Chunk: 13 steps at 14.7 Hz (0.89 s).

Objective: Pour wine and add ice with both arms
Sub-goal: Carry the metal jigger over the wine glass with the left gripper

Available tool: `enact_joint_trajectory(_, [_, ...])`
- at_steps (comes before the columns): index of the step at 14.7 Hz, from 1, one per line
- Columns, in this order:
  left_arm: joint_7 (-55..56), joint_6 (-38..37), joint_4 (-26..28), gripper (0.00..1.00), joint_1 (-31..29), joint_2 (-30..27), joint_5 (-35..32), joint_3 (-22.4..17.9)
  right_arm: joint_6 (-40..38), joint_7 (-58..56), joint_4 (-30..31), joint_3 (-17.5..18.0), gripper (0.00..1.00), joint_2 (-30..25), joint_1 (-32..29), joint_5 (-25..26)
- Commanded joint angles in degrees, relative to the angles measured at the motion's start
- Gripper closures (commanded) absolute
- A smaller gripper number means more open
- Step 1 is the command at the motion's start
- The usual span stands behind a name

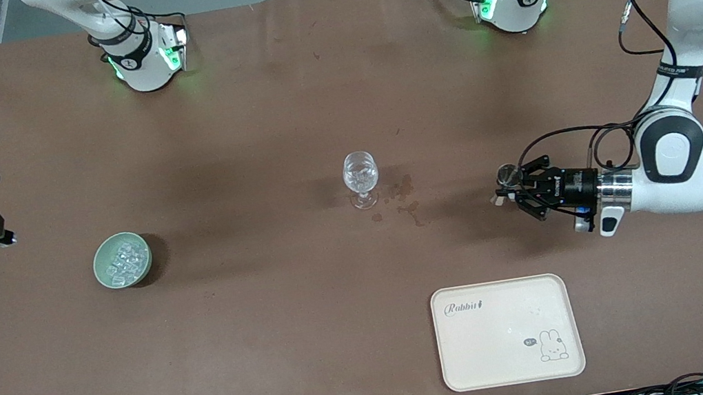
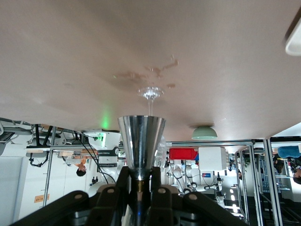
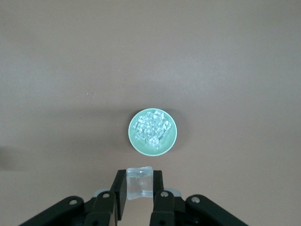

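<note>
left pincer (image 1: 509,191): clamps my steel cup (image 2: 141,143), level beside the glass (image 1: 362,177).
right pincer (image 3: 139,186): grips one ice cube (image 3: 139,182) above the bowl (image 3: 153,133); i'd carry it slowly to the glass.

the left arm (image 1: 683,36) drops from the upper right of the front view, wrist bent level, and its gripper (image 1: 509,191) at right centre is clamped on a metal cup (image 2: 141,143). the right gripper (image 3: 139,188), at the left edge, pinches an ice cube (image 3: 139,182).
</note>
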State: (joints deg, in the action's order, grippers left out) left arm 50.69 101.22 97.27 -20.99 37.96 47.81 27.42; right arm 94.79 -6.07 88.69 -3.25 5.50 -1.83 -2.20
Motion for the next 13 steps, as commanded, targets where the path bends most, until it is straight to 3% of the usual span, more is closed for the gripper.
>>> enact_joint_trajectory(1, [4.22,3.70,2.13,1.00,-0.10,-2.63,1.32,3.50,0.39,0.71,5.77,0.18,0.89,-6.01,-0.81,0.17])
enact_joint_trajectory(4, [8.01,9.24,3.63,1.00,1.73,-4.12,1.32,6.06,0.39,0.62,6.58,0.27,0.89,-8.13,-0.64,0.17])
enact_joint_trajectory(13, [17.68,18.82,4.77,1.00,11.22,-6.32,1.32,6.15,0.13,0.62,2.54,0.44,0.89,-7.78,-0.46,0.26])
